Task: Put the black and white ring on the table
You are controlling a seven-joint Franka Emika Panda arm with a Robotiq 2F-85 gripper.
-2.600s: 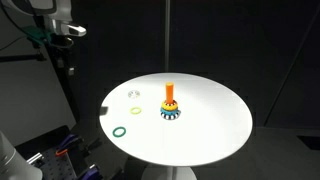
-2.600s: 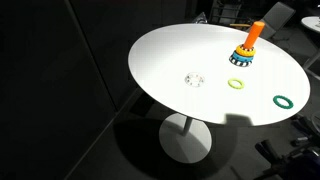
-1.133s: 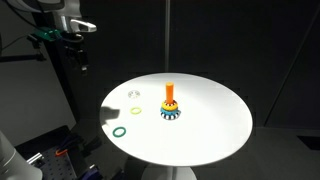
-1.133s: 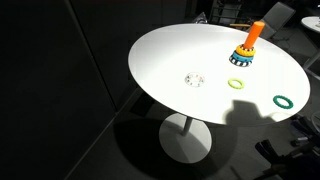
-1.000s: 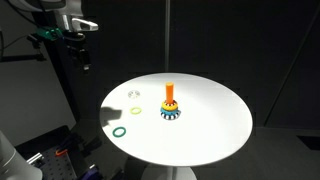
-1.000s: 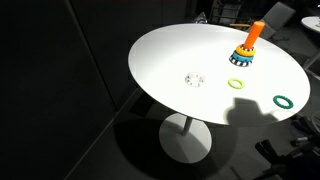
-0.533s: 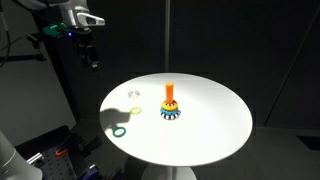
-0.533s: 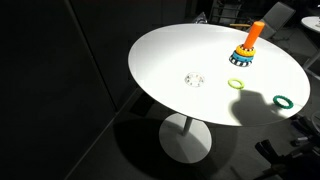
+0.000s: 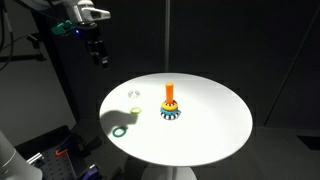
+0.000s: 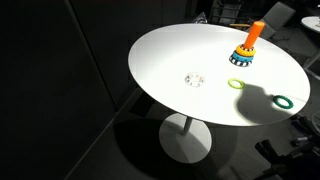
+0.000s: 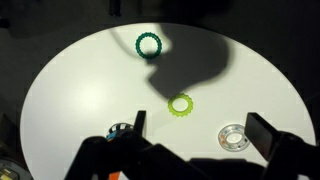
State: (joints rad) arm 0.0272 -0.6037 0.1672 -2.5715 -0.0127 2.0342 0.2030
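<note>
The black and white ring [image 9: 170,116] sits at the bottom of the stack on the orange peg toy [image 9: 169,97], near the middle of the round white table [image 9: 215,125]. It also shows in the other exterior view [image 10: 243,61]. In the wrist view only a bit of it [image 11: 118,129] shows beside one finger. My gripper [image 9: 100,57] hangs high above the table's edge, well away from the peg toy. In the wrist view the gripper [image 11: 198,132] is open and empty.
A dark green ring [image 9: 120,130] [image 10: 284,101] [image 11: 149,44], a light green ring [image 10: 237,85] [image 11: 180,104] and a pale whitish ring [image 9: 134,95] [image 10: 194,79] [image 11: 233,135] lie loose on the table. A thin pole [image 9: 167,40] stands behind it.
My arm has moved in from the side toward the table. Its shadow has slid across the tabletop onto the dark green ring. The rings and peg toy have not moved.
</note>
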